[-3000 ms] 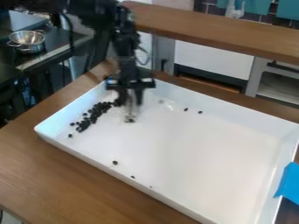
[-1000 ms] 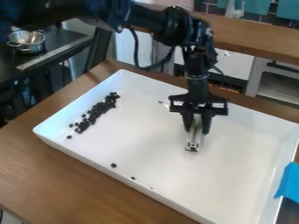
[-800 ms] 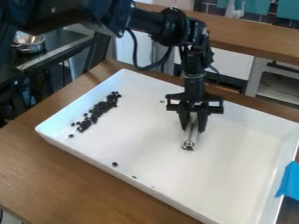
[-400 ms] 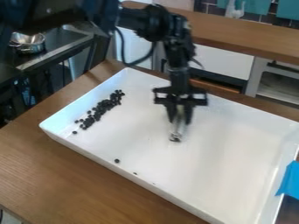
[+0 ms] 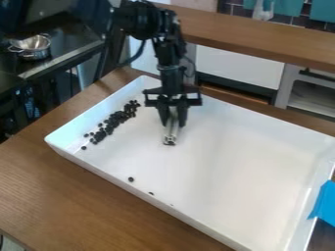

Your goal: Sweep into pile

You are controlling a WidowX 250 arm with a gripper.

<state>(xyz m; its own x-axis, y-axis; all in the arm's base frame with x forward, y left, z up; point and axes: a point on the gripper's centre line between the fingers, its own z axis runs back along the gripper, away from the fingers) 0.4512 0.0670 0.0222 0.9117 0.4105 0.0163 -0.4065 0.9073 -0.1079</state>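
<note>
Two or three dark beads (image 5: 131,179) lie strung out near the front edge of the white tray (image 5: 275,125), and they are the likeliest to be missed, since the main heap (image 5: 118,117) sits well apart, beside the left edge. That heap is a long, loose strip, thinning toward the left corner, so a careless stroke across it would probably scatter it rather than tighten it. The black gripper (image 5: 173,122) has its jaws closed in to the width of a silvery metal bar (image 5: 171,132), held between them and pointing down to the right of the heap. Gripped only at its upper part, the bar could twist or slip if pushed hard against the tray floor; carried too high, it would pass over the beads. Round beads may also roll past its narrow end. The smooth tray stands on a brown wooden desk (image 5: 78,196), with blue tape (image 5: 322,206) at its right edge. Behind are a raised wooden ledge (image 5: 262,37), teal cloths (image 5: 321,14) and, at the upper left, a steel pot (image 5: 31,46) on a dark worktop (image 5: 65,49)
</note>
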